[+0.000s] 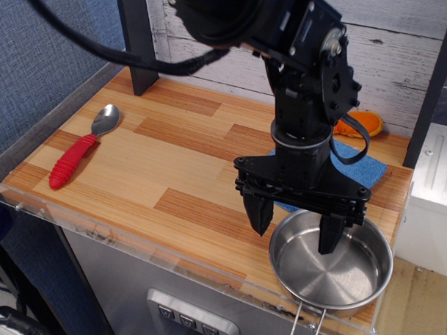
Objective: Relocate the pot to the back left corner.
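The pot [337, 270], a shallow shiny steel pan with a wire loop handle [306, 328], sits at the front right corner of the striped wooden tabletop. My gripper [293, 227] hangs open over the pot's left rim. One finger is outside the rim on the left and the other finger [330, 233] is down inside the pan. The back left corner [143, 86], where the dark post meets the plank wall, is far from the pot and has nothing on it.
A blue cloth [363, 166] lies behind the pot, mostly hidden by the arm. An orange object [363, 122] sits at the back right wall. A red-handled spoon [80, 149] lies at the left. A clear plastic lip [123, 237] runs along the front edge.
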Controlling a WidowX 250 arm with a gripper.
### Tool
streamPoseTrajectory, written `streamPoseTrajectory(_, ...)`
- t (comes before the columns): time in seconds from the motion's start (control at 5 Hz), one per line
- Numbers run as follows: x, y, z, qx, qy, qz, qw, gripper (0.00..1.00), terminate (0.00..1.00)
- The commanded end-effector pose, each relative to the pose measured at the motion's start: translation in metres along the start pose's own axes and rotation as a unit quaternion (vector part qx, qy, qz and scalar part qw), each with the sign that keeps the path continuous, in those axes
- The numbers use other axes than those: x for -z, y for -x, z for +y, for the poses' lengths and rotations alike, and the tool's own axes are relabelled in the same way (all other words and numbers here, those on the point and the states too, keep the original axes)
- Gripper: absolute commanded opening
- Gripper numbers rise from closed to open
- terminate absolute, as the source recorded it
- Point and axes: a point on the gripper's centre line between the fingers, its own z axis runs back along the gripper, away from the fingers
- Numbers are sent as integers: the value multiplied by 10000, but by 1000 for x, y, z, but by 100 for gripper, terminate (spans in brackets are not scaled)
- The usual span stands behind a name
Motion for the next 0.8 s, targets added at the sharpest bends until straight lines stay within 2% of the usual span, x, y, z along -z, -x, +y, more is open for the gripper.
streamPoseTrajectory(0.0, 10, -15, -3, 60, -130, 120, 9998, 100, 0)
streamPoseTrajectory(0.4, 24, -10, -4, 303, -176, 323, 9989, 100, 0)
streamPoseTrajectory(0.6, 21, -10, -3, 383, -155, 325, 9986, 0, 0)
